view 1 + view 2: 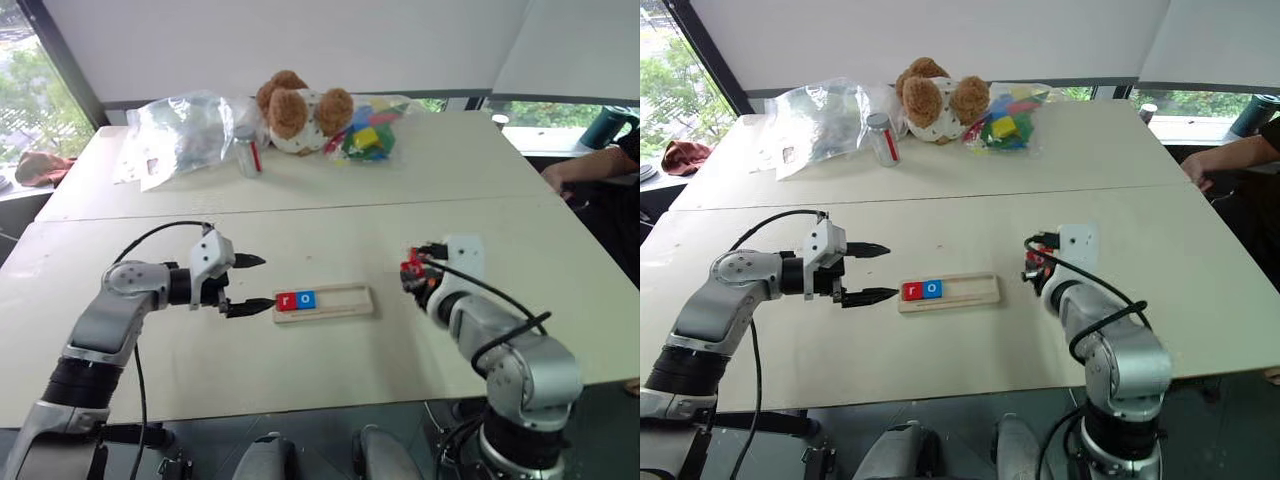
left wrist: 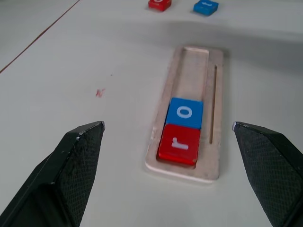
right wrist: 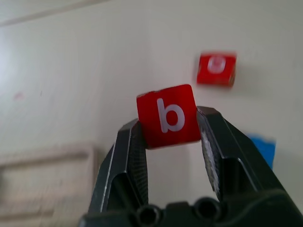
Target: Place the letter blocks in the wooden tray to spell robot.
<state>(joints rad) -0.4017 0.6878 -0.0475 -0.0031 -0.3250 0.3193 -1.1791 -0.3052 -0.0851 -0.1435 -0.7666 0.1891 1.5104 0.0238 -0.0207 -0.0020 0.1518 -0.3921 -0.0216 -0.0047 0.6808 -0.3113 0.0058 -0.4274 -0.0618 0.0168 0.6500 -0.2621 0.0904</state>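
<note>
Right wrist view: red "b" block (image 3: pixel 168 116).

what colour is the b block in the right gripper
Red, with a white b; clearest in the right wrist view.

The tray (image 2: pixel 214 156) is pale matt wood. The tiles in it, r (image 2: pixel 180 143) and o (image 2: pixel 184 112), look like glossy plastic. The claw fingers (image 2: pixel 78 161) are black and finely textured.
</note>
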